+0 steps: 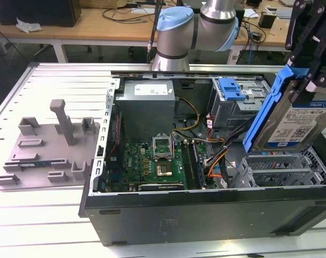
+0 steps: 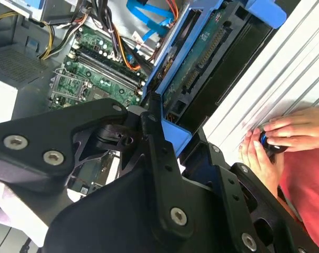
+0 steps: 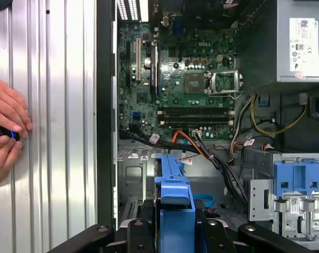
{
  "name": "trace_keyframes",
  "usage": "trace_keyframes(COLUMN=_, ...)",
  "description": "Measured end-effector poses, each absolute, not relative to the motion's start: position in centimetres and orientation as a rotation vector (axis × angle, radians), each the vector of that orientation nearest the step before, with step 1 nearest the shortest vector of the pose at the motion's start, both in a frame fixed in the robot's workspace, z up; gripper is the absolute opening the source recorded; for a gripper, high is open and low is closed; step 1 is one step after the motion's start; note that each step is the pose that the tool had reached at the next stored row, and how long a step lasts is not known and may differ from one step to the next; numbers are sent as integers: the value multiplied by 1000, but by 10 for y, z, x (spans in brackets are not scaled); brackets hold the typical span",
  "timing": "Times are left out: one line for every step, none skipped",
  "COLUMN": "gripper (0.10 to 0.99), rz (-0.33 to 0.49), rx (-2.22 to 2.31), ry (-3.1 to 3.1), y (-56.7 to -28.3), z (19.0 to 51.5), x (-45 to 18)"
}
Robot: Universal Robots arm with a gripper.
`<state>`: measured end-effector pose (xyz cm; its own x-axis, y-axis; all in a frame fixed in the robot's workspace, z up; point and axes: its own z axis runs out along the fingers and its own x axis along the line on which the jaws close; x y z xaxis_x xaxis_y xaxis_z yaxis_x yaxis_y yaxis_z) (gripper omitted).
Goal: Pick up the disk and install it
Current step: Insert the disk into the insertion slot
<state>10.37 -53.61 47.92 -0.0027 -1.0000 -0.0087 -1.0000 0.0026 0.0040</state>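
My gripper (image 1: 307, 70) is shut on the disk (image 1: 302, 122), a silver-grey drive with a white-and-blue label in a bright blue carrier frame (image 1: 265, 107). I hold it tilted on edge above the grey metal drive cage (image 1: 281, 169) at the exterior view's right end of the open computer case (image 1: 206, 207). The disk's green circuit board (image 2: 201, 58) faces the camera in the second wrist view, with the black fingers (image 2: 154, 137) gripping the blue frame. In the first wrist view the blue frame (image 3: 175, 203) sticks out from between the fingers, over the case's drive area.
Inside the case are a green motherboard (image 1: 155, 161), a grey power supply (image 1: 147, 102), cable bundles (image 1: 217, 142) and another bay with a blue latch (image 1: 231, 88). A grey fixture plate (image 1: 44, 150) lies beside the case. A person's hands (image 3: 7, 132) rest on the ribbed table.
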Motion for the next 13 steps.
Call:
trace_keyframes(gripper=369, rz=14, rx=-2219, ry=2219, y=-536, z=479, x=108)
trace_keyframes(gripper=369, rz=13, rx=-2221, ry=2218, y=-536, z=478, x=108)
trace_keyframes(gripper=369, rz=12, rx=-2221, ry=2219, y=-536, z=478, x=108)
trace_keyframes(gripper=369, rz=12, rx=-2222, ry=2219, y=-536, z=478, x=108)
trace_keyframes(gripper=369, rz=12, rx=-2222, ry=2219, y=-536, z=478, x=108)
trace_keyframes(gripper=369, rz=12, rx=-2222, ry=2219, y=-536, z=478, x=108)
trace_keyframes(gripper=369, rz=12, rx=-2222, ry=2219, y=-536, z=478, x=108)
trace_keyframes(gripper=369, rz=12, rx=-2222, ry=2219, y=-536, z=478, x=108)
trace_keyframes(gripper=369, rz=13, rx=-2222, ry=2219, y=-536, z=478, x=108)
trace_keyframes(gripper=369, rz=13, rx=-2222, ry=2219, y=-536, z=478, x=108)
trace_keyframes(gripper=369, rz=13, rx=-2222, ry=2219, y=-536, z=478, x=108)
trace_keyframes(gripper=369, rz=13, rx=-2222, ry=2219, y=-536, z=478, x=108)
trace_keyframes(gripper=369, rz=13, rx=-2223, ry=2219, y=-536, z=478, x=108)
